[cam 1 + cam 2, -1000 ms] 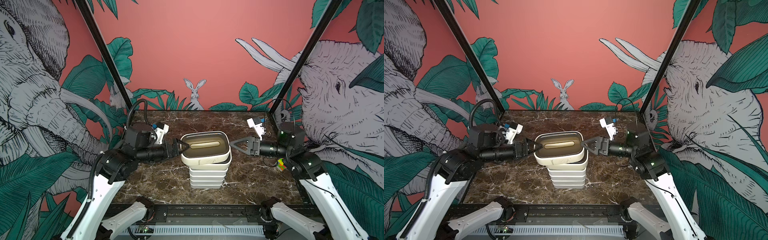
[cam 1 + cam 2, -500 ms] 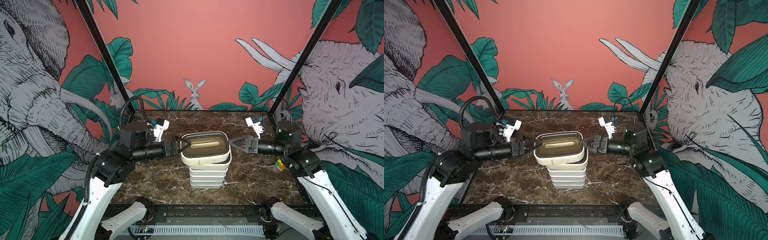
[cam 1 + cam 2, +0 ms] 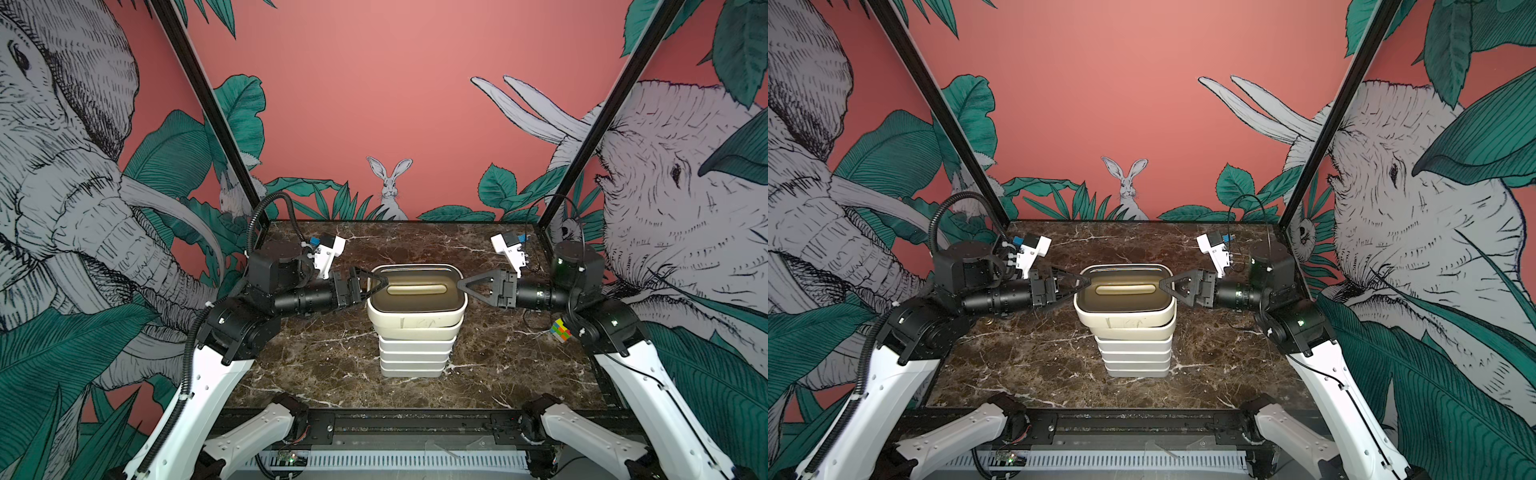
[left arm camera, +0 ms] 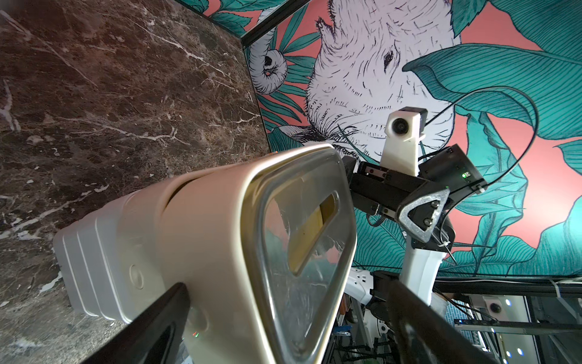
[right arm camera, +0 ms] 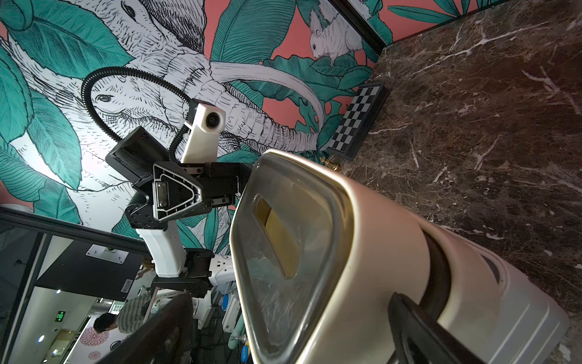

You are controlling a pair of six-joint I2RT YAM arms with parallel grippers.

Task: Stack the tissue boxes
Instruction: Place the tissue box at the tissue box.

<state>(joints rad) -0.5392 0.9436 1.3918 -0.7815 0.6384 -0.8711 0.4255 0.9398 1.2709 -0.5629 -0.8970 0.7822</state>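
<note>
The tissue boxes stand in one stack [image 3: 413,357] mid-table, in both top views. White boxes [image 3: 1133,353] are at the bottom, with two cream ones on top. The top cream box [image 3: 415,320] [image 3: 1125,320] has a dark brown lid with an oval slot and sits slightly askew on the one below. My left gripper [image 3: 384,286] [image 4: 288,285] is open at its left end. One finger lies by the side wall and the other hangs off the lid. My right gripper [image 3: 459,286] [image 5: 291,296] is open at the right end, straddling it the same way.
A small multicoloured cube [image 3: 560,330] lies by the right arm's elbow. A black-and-white checkered board [image 5: 356,123] leans against the left wall. Black frame posts [image 3: 208,108] rise at the table's back corners, and a black rail runs along the front edge.
My left gripper has risen a little and edged towards the top box's end. My right gripper has crept slightly closer. The top box has shifted right and turned straighter on the stack.
</note>
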